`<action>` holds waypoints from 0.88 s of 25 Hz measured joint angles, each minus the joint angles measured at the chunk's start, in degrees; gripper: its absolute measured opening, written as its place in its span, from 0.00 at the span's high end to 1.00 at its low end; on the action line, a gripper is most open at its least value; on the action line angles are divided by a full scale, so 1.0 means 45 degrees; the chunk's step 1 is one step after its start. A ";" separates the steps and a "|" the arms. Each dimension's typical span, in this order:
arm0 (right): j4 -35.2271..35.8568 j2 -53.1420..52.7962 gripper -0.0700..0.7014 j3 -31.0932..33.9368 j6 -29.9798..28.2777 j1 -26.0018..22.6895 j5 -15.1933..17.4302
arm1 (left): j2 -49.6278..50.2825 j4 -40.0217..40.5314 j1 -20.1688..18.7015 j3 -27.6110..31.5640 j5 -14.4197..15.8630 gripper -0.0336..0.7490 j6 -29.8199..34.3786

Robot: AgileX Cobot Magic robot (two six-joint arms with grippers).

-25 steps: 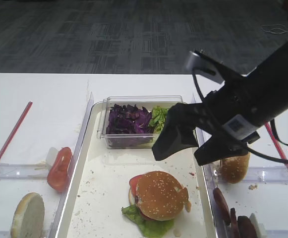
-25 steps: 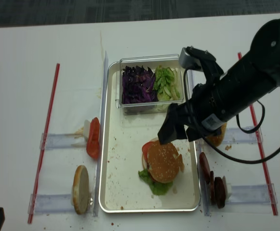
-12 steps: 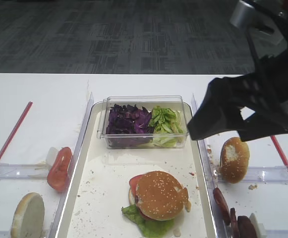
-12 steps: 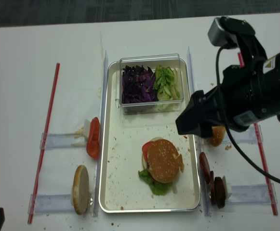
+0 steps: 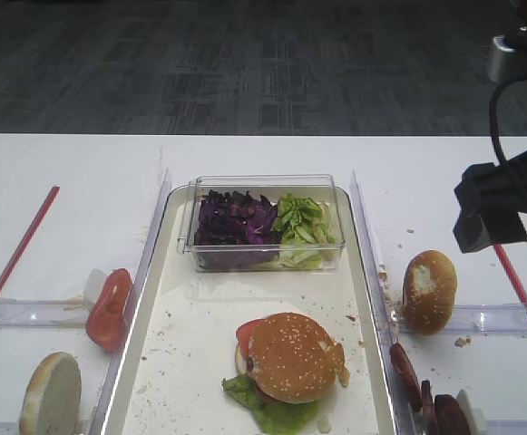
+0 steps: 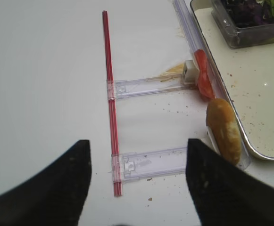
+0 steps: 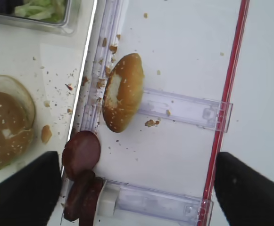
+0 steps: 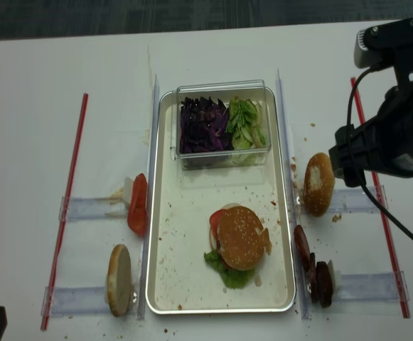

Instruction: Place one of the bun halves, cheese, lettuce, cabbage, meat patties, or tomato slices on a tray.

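A long off-white tray [image 8: 165, 213] fills the centre of the overhead frame, its bare floor speckled with crumbs. At its upper end sits a small clear plastic box [image 8: 224, 87] holding dark purple cabbage [image 8: 202, 126] on the left and pale green lettuce [image 8: 244, 124] on the right. In the tray's lower half stands a stacked burger, its sesame-dotted bun top [image 8: 239, 236] resting over a red tomato slice and a ruffled green leaf that pokes out below. Left of the tray, outside its rim, a tomato slice [image 8: 138, 204] leans on edge against a clear plastic rail [image 8: 92, 208], and a pale flat-faced bun half [image 8: 119, 279] stands on edge lower down. Right of the tray, a brown bun with a whitish patch [image 8: 318, 183] lies near the rim, with dark meat patties [image 8: 316, 273] lined up on edge below it. Red strips [image 8: 67, 206] run down both outer sides of the white table [image 8: 35, 106]. The right gripper [image 8: 350, 158] hangs at the right edge of the frame, just beside the patched bun, jaws spread wide and holding nothing. The left gripper [image 6: 137, 188] shows as a dark tip in the overhead frame's bottom-left corner, and in its wrist view, as dark fingers set well apart over the table at the bottom of the frame, empty, with the bun half just to their right.
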 joint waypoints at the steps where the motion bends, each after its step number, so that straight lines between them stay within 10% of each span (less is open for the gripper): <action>1: 0.0000 0.0000 0.03 0.0000 0.0029 0.0000 0.0022 | 0.0000 0.0000 0.0000 0.0000 0.0000 0.40 0.0000; 8: -0.0185 0.0267 0.03 0.0000 -0.0076 -0.0273 0.0085 | 0.0000 0.0000 0.0000 0.0000 0.0000 0.40 0.0000; 17: 0.1184 0.1023 0.03 0.0000 -0.2320 -0.4839 0.0839 | 0.0000 0.0000 0.0000 0.0000 0.0000 0.40 0.0000; 22: 0.1650 0.0720 0.03 0.0024 -0.3044 -0.5527 0.1362 | 0.0000 0.0000 0.0000 0.0000 0.0000 0.40 0.0000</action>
